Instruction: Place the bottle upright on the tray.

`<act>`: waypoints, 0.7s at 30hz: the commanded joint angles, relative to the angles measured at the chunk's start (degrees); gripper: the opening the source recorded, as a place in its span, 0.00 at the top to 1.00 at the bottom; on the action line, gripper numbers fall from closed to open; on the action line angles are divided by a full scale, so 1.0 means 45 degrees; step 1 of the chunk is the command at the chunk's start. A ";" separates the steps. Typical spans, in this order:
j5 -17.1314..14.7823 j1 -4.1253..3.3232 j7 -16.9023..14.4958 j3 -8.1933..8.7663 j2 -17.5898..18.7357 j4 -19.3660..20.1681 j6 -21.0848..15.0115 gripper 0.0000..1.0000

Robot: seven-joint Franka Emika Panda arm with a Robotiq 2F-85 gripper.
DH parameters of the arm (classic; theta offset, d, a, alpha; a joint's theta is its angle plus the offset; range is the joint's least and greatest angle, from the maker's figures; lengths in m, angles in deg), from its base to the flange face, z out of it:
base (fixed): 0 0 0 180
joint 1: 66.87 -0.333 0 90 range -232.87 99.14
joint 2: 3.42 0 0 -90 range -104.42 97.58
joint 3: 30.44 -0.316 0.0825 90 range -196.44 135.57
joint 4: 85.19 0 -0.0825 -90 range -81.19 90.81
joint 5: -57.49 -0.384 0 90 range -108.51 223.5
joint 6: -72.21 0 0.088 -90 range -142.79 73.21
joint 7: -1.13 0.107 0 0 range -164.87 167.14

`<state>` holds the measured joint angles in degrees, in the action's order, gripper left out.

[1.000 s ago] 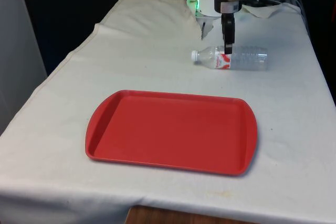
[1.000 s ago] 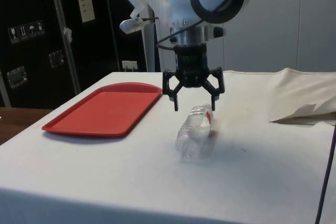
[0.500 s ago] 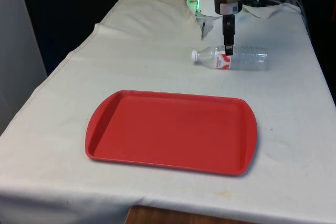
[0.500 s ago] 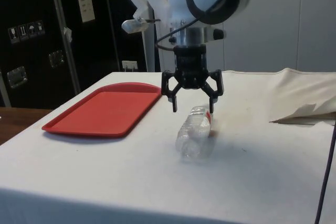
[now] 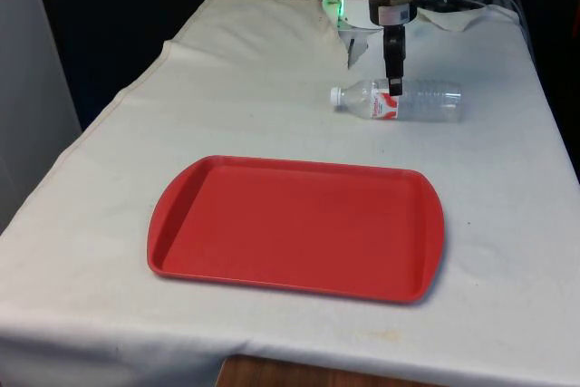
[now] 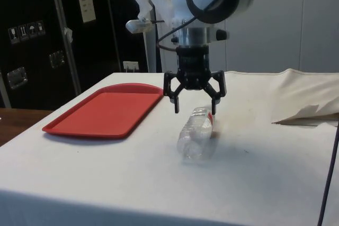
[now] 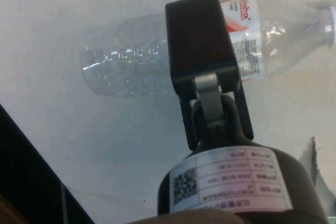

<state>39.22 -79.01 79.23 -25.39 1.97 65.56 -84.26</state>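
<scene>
Bottle (image 5: 403,100) lies on its side on the tabletop (image 5: 254,106), cap toward the front view's left, well apart from the red tray (image 5: 294,227). Tray is bare and sits nearer the front camera.

End effector (image 6: 194,110) hangs just above the bottle with fingers (image 6: 175,100) spread wide, one to each side of the body; nothing held. In the wrist view a finger (image 7: 199,40) crosses the bottle beside the label (image 7: 242,38).

Step in hand, as I judge it: descend and grasp. To do it well:
- Keep the fingers straddling the bottle across its width, at or near the label, where the wall looks stiffer than the ribbed clear part.
- Lower until the pads sit at mid-height of the body before closing; closing too high may squirt the bottle out sideways.
- Close gently: thin plastic, appears empty, will likely crush or roll.
- You need room to rotate it upright afterwards, so avoid gripping near the base.

Versus the frame a second ago: bottle and tray unmoved. End effector has stayed at the same height in the side view; spread unchanged.
</scene>
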 commanded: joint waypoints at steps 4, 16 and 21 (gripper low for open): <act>-0.0318 0.0051 -0.0318 -0.0064 -0.0076 -0.0013 0.0102 0.00; -0.1553 0.0191 -0.1948 0.0089 -0.0127 -0.0076 0.0522 0.00; -0.1592 0.0153 -0.2228 0.0216 0.0000 -0.0051 0.0471 0.00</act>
<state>32.06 -78.32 69.20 -24.42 1.97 65.33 -82.14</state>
